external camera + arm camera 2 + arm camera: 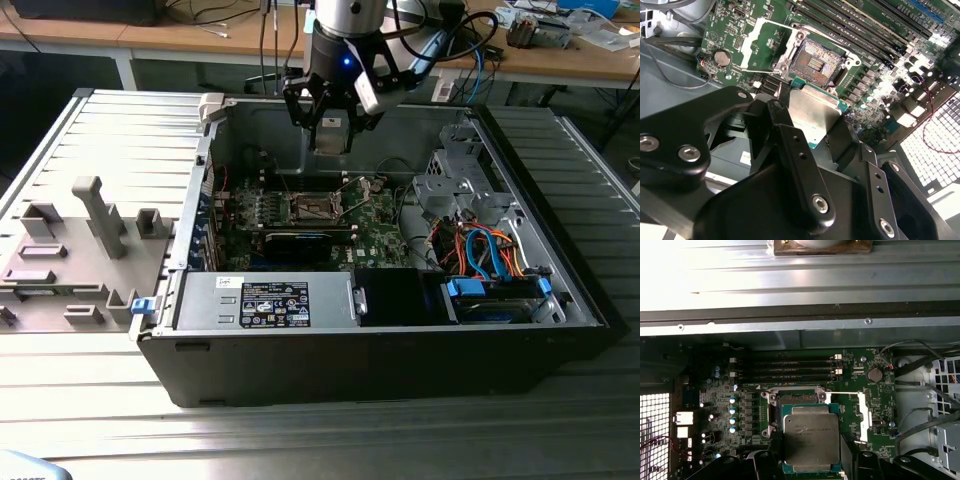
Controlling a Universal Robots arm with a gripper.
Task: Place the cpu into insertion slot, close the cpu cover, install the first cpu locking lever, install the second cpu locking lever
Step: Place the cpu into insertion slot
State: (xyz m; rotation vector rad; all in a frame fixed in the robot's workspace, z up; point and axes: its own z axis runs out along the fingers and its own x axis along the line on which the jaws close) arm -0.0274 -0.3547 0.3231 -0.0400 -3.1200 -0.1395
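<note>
My gripper (330, 140) hangs inside the open computer case, above the green motherboard (375, 225). It is shut on the cpu (812, 117), a flat square chip with a silvery top, gripped by two opposite edges between black fingers (790, 142). In the first wrist view the cpu (811, 435) hovers just off the insertion slot (790, 401) and hides part of it. The insertion slot (815, 62) lies bare with its dark centre showing. The cpu cover (751, 45) is swung open to the side of the socket, and shows as a pale frame (863, 412) in the first wrist view.
Memory sticks (790, 367) run along the board beside the socket. A drive cage with orange and blue cables (480, 250) fills the case at the exterior view's right. The power supply (265, 300) sits at the front, and a grey fixture with upright posts (90, 215) stands outside.
</note>
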